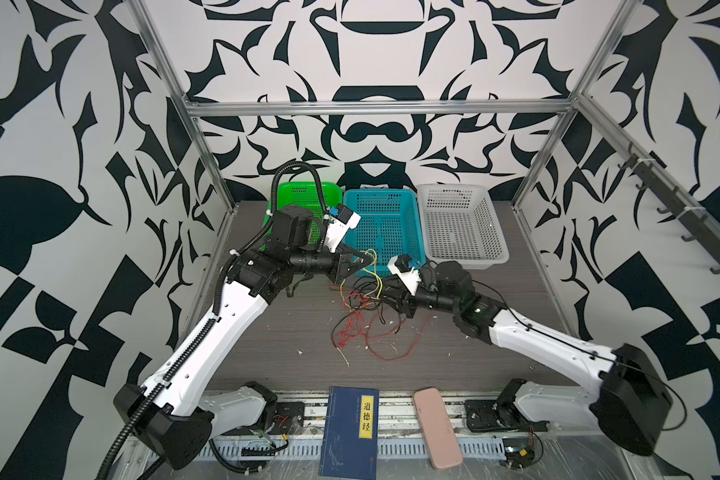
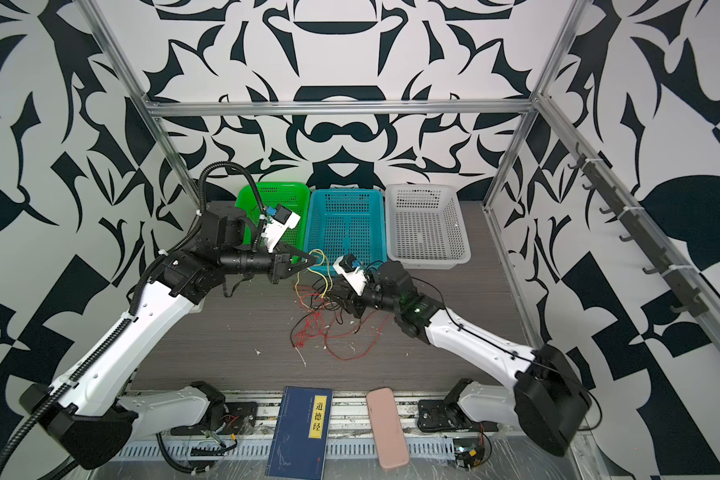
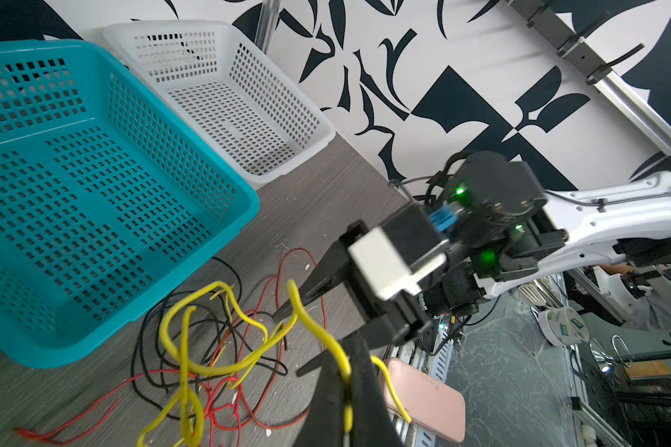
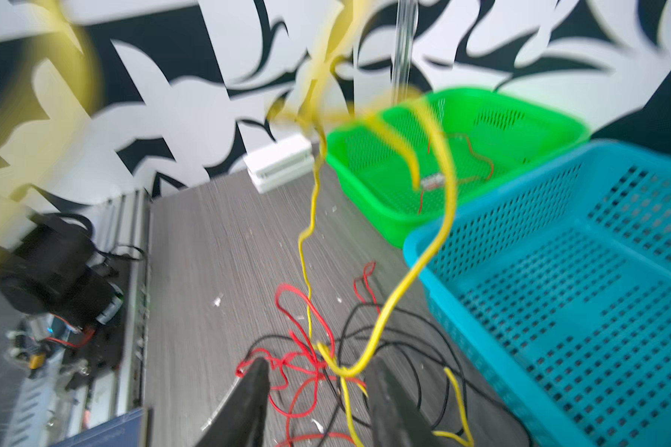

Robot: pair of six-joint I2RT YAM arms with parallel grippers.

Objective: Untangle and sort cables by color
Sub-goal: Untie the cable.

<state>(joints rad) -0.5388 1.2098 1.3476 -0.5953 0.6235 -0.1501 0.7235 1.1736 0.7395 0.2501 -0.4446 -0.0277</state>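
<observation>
A tangle of thin red, black and yellow cables lies on the grey table in front of the blue basket. My left gripper is raised over the tangle's far side. In the left wrist view the left gripper is shut on a yellow cable, whose loops hang down into the pile. My right gripper sits low at the tangle's right side. In the right wrist view the right gripper is open, with a yellow cable loop and red strands between its parted fingers, not pinched.
Three baskets stand along the back: green, blue and white. A small board with short red wires lies in the green one. A blue book and a pink case lie at the front edge.
</observation>
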